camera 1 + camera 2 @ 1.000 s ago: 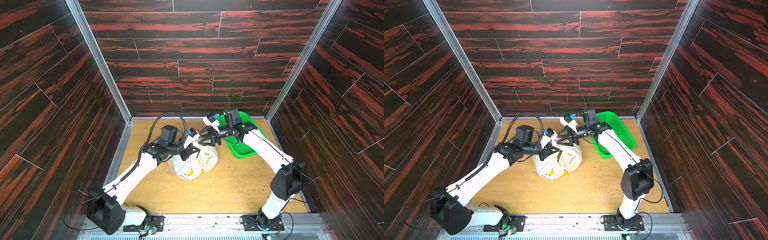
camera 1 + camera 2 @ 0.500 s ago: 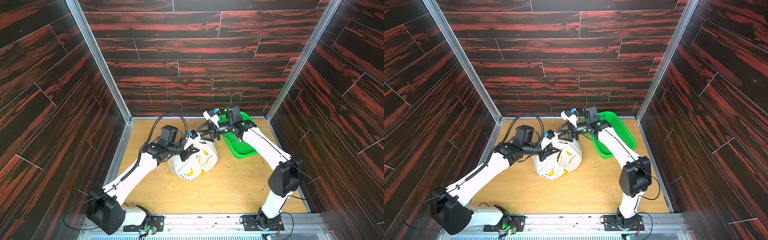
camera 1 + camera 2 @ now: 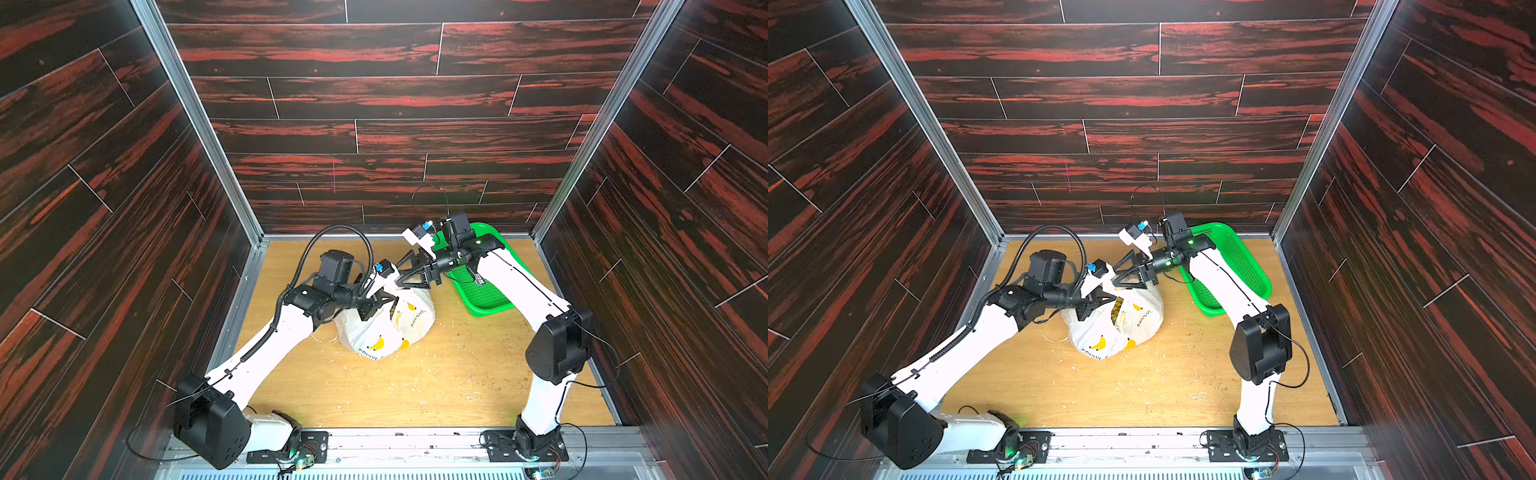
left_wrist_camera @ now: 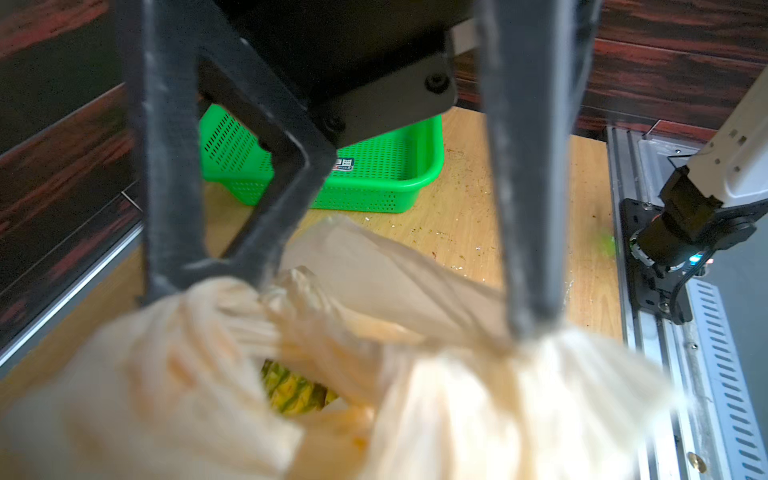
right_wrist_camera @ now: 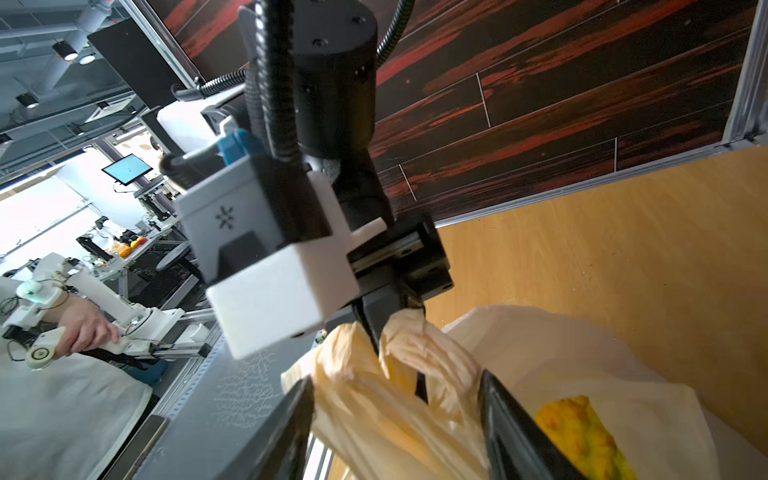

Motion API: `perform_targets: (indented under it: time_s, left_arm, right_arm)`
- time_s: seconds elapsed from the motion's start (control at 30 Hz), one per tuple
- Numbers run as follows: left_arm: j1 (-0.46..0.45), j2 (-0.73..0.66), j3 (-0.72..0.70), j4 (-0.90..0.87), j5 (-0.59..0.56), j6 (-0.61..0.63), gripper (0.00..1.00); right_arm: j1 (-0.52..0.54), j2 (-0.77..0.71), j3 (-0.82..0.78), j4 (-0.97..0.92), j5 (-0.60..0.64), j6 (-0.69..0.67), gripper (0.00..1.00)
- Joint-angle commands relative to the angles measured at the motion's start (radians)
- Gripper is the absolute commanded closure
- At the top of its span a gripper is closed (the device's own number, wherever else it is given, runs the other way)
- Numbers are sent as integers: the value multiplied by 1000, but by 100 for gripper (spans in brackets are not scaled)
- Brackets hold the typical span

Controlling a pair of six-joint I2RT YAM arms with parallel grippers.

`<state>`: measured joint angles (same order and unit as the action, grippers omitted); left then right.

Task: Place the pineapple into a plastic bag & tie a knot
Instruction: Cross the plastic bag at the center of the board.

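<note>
Claws are crowding atop the plastic bag (image 3: 386, 332)
The left claw (image 5: 392, 318) is clenching a strap (image 5: 415, 345); the right claw (image 5: 395, 399) is gaping, released, straddling it.

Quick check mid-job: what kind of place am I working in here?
Probably a robotics lab test cell: wood-look panel walls in an aluminium frame, and beyond it another robot arm and a monitor.

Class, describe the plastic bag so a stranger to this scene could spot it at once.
Look at the wooden table between the dark panelled walls. Near its middle, beside the green mesh basket, sits the plastic bag. It alone is white, crinkly and printed with yellow bananas.
</note>
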<state>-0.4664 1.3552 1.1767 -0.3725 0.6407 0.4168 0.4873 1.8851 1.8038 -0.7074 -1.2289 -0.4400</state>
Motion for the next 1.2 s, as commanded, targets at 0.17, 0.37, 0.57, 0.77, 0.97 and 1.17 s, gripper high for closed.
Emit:
perform_targets:
  time_s: [0.17,0.37,0.57,0.77,0.97,1.17]
  left_arm:
    - [5,-13,18,-3,56,53,100]
    - [6,-15,18,-11,56,56,100]
    - [6,-15,24,-9,53,46,100]
    - [6,-18,28,17,38,-6,100]
    - [6,-44,6,41,-52,-80,30]
    - [5,-214,-123,209,-132,-169,0]
  right_arm:
    - [16,26,48,-23,-48,-7,45]
    - [18,29,47,10,-64,23,59]
    - [19,24,32,0,-65,4,79]
    - [19,21,33,-8,-63,-12,100]
    - [18,-9,-17,88,-15,45,100]
    - [18,-54,-103,275,34,165,100]
